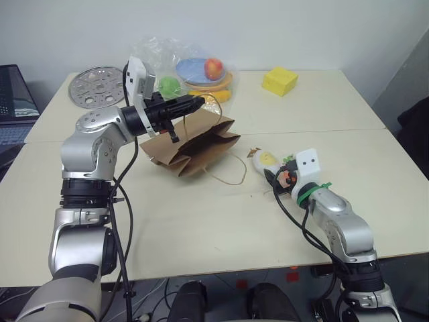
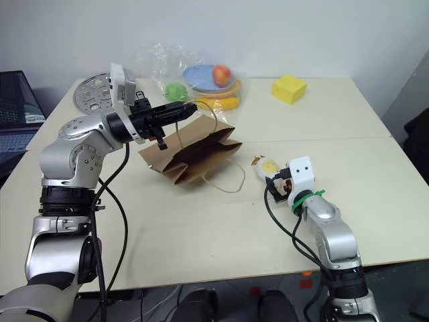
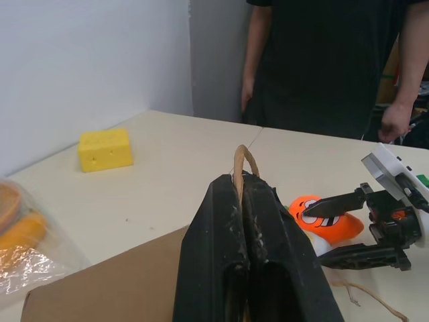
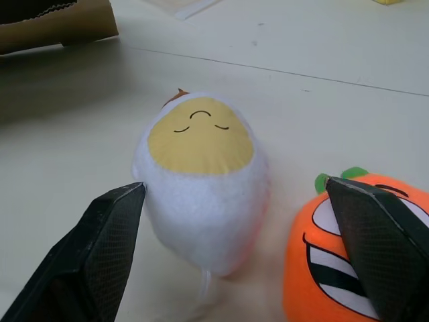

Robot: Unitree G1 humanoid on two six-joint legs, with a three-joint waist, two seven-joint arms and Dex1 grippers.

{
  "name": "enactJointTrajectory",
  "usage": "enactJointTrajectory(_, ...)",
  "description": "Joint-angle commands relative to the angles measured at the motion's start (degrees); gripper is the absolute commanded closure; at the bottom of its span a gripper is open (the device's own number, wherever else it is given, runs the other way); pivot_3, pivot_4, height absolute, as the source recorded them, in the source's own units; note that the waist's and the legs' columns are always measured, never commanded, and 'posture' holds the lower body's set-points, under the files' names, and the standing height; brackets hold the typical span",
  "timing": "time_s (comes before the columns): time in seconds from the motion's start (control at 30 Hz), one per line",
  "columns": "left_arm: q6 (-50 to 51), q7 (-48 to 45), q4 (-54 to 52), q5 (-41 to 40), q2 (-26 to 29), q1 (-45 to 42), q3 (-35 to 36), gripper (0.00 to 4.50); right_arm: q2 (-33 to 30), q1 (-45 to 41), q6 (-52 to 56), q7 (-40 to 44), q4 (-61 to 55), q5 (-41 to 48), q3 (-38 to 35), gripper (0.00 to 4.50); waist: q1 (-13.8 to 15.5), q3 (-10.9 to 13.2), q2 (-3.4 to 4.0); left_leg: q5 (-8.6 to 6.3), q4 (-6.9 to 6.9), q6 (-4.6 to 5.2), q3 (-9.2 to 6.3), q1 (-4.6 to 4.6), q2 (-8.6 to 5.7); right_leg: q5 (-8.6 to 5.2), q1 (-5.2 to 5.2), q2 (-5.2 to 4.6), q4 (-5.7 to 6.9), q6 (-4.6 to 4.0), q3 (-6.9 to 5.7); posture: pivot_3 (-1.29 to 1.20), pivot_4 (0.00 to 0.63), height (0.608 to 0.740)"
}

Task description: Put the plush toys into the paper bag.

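The left claw (image 1: 191, 104) pinched the paper bag's twine handle (image 3: 242, 161), tilting the paper bag (image 1: 191, 144) on the desk (image 1: 201, 221) so its mouth faced the toys. The right claw (image 4: 234, 221), spread wide, straddled the white toy (image 4: 201, 174) beside the orange carrot (image 4: 335, 261), ready to grab.

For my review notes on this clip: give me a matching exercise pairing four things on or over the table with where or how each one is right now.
Things:
1. left gripper
2. right gripper
3. yellow block
4. clear plastic bag of toy fruit

States:
A. lying at the table's far edge, behind the paper bag
B. shut on the paper bag's twine handle
C. open, fingers either side of the white egg plush, orange plush beside it
D. standing alone toward the far right of the table

Pairs: 1-B, 2-C, 3-D, 4-A
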Motion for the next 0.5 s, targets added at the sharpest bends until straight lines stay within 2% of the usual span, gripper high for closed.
enactJointTrajectory(0.03,0.4,-0.3,-2.7,-0.5,1.2,-0.2,0.9,4.50,-0.2,-1.3,-2.1,0.5,1.6,-1.3,1.1,0.04,0.0,0.0,0.00,0.00,0.00,0.00,0.00,0.00,0.00,0.00,0.00,0.00,0.00,0.00,0.00,0.00,0.150,0.740)
enactJointTrajectory(0.43,1.6,0.7,-5.8,-0.9,1.8,2.0,1.6,4.50,0.4,-4.0,-3.7,2.3,7.5,-2.6,3.3,0.04,0.0,0.0,0.00,0.00,0.01,0.00,0.00,0.00,0.01,0.00,0.00,-0.01,0.01,0.00,0.01,0.00,0.150,0.740)
enactJointTrajectory(0.47,1.7,0.7,-6.1,-1.0,1.9,2.1,1.7,4.50,0.1,-4.2,-3.9,2.1,7.9,-2.9,3.1,0.30,0.0,0.0,0.00,0.00,0.01,0.00,0.01,0.00,0.00,0.00,0.00,-0.01,0.02,0.00,0.01,0.00,0.150,0.740)
enactJointTrajectory(0.5,1.8,0.8,-6.4,-1.1,2.0,2.3,1.8,4.50,-0.1,-4.3,-4.1,2.3,8.1,-2.9,2.9,0.38,0.0,0.0,0.00,0.00,0.02,0.00,0.00,0.01,0.00,0.00,0.01,-0.01,0.02,0.00,0.00,0.00,0.150,0.740)
